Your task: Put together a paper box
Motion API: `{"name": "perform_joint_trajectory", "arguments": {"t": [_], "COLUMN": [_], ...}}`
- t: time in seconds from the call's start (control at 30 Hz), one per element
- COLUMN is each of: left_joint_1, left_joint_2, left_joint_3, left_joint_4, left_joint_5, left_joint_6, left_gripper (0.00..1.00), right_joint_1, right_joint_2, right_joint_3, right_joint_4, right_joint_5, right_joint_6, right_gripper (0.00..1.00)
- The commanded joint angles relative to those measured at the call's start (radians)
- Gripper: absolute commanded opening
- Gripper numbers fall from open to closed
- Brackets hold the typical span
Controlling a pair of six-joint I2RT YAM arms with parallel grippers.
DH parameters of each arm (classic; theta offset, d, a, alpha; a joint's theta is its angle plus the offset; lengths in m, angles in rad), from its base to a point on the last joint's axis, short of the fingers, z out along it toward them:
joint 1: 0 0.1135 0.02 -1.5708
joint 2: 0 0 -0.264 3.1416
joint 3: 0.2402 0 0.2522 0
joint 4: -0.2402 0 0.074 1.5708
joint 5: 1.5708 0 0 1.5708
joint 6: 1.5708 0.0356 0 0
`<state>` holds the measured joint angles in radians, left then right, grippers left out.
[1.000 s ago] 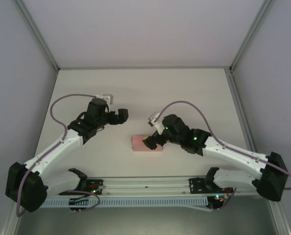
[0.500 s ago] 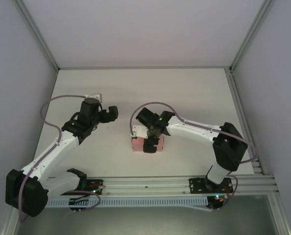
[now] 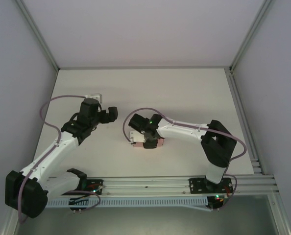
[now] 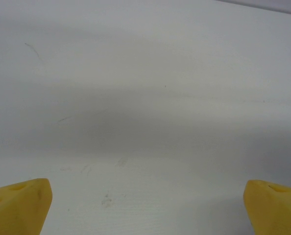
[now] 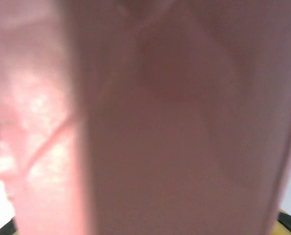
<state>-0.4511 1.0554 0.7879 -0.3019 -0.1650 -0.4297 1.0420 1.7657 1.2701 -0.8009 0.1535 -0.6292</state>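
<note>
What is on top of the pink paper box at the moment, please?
The right claw sits over the middle of the paper box, leaving pink card visible on either side. The box's centre is covered, so whether the claw grips it cannot be seen.

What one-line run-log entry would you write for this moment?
task: assemble paper box | left gripper: open, over table, apart from box | right gripper: down on paper box, jaw state unclear

Wht arms (image 3: 52, 152), blk joints (image 3: 21, 192), purple cables (image 3: 42, 116)
</note>
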Motion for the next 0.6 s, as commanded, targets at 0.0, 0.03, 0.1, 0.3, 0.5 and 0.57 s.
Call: {"name": "perform_joint_trajectory", "arguments": {"t": [0.0,0.03,0.1,0.3,0.5,0.57], "left_joint_1": [0.007,0.008,0.008,0.009,0.009,0.009], "left_joint_2": [-0.025,-0.026,-0.029,-0.037,-0.038,-0.041], "left_joint_3": [-0.012,-0.012,-0.012,-0.015,-0.018,-0.021], "left_joint_4": [-0.012,-0.013,-0.016,-0.018,-0.019,-0.017], "left_joint_5": [-0.009,-0.013,-0.022,-0.06,-0.067,-0.071], "left_joint_6": [0.025,0.023,0.022,0.016,0.014,0.014], "left_gripper": [1.0,1.0,1.0,1.0,1.0,1.0], "right_joint_1": [0.011,0.012,0.012,-0.006,-0.069,-0.078], "right_joint_2": [-0.014,-0.028,-0.058,-0.128,-0.087,-0.056], "right_joint_3": [0.023,0.015,-0.014,-0.233,-0.387,-0.414], "right_joint_4": [0.016,0.044,0.134,0.645,1.0,1.065], "right_joint_5": [0.16,0.205,0.31,0.513,0.509,0.517], "right_joint_6": [-0.005,-0.009,-0.025,-0.24,-0.349,-0.365], "right_gripper": [0.43,0.43,0.42,0.44,0.44,0.45]}}
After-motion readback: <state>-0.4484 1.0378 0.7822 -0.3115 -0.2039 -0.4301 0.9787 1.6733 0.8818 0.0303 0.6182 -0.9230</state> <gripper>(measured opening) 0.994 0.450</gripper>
